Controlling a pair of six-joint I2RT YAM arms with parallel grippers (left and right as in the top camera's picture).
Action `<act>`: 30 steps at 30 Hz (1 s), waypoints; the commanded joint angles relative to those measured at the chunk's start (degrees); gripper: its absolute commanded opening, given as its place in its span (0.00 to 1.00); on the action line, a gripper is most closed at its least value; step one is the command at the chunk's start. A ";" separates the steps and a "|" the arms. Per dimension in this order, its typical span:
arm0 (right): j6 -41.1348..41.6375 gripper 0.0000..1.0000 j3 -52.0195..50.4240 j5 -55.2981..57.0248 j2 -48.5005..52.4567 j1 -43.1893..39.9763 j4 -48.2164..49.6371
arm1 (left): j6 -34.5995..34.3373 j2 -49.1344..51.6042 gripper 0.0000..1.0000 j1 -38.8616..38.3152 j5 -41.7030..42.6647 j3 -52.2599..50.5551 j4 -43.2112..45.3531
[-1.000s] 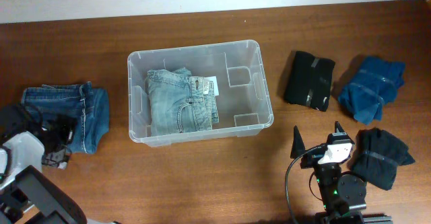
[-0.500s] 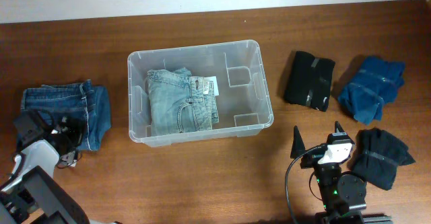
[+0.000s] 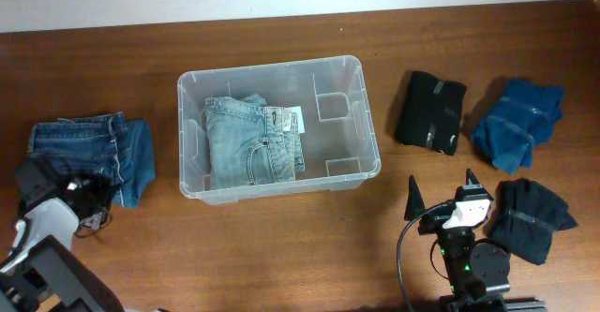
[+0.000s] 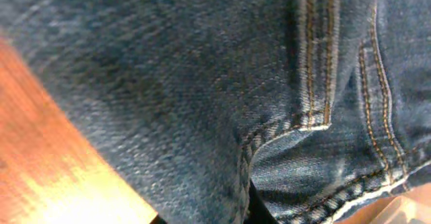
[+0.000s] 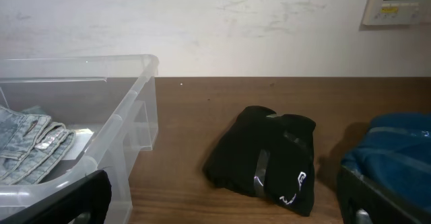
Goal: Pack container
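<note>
Left tool [image 3: 89,198] now lower at dark jeans [image 3: 103,143] edge, grip unclear; right tool [image 3: 441,185] wide; container [image 3: 272,68] long axis left-right.

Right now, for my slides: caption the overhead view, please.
Left fingers at folded blue jeans; faded jeans already in the container.

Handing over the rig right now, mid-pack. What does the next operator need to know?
Left gripper: down on the near edge of the dark blue jeans, left of the container. Denim fills its wrist view, so a grip can't be confirmed.
Right gripper: open, empty, at the near right.
Done: light-wash jeans lie folded in the container's left half.
Left: the dark blue jeans, plus three folded items on the table right of the container: striped black garment, blue garment, plain black garment beside the right arm.
</note>
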 commanded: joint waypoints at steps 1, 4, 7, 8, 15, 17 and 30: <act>0.02 0.98 -0.42 0.70 -0.44 -0.26 -0.20 | 4.83 -4.35 0.00 3.80 -1.14 -1.11 -3.52; 0.02 0.99 -0.42 0.70 -0.44 -0.26 -0.20 | 8.81 -8.79 0.01 5.60 -4.92 -1.11 -5.14; 0.02 0.98 -0.42 0.70 -0.44 -0.26 -0.20 | 13.51 -12.00 0.01 5.29 -4.85 -1.11 -4.39; 0.02 0.99 -0.42 0.70 -0.44 -0.26 -0.20 | 14.45 -12.17 0.01 4.90 -4.09 -1.11 -3.69; 0.02 0.98 -0.42 0.70 -0.44 -0.26 -0.20 | 15.61 -13.27 0.01 3.30 5.73 1.92 -2.27; 0.02 0.99 -0.42 0.70 -0.44 -0.26 -0.20 | 15.61 -14.86 0.01 2.95 5.81 4.28 -4.11; 0.02 0.99 -0.42 0.70 -0.44 -0.26 -0.20 | 15.61 -21.35 0.01 -1.09 11.43 18.25 -8.17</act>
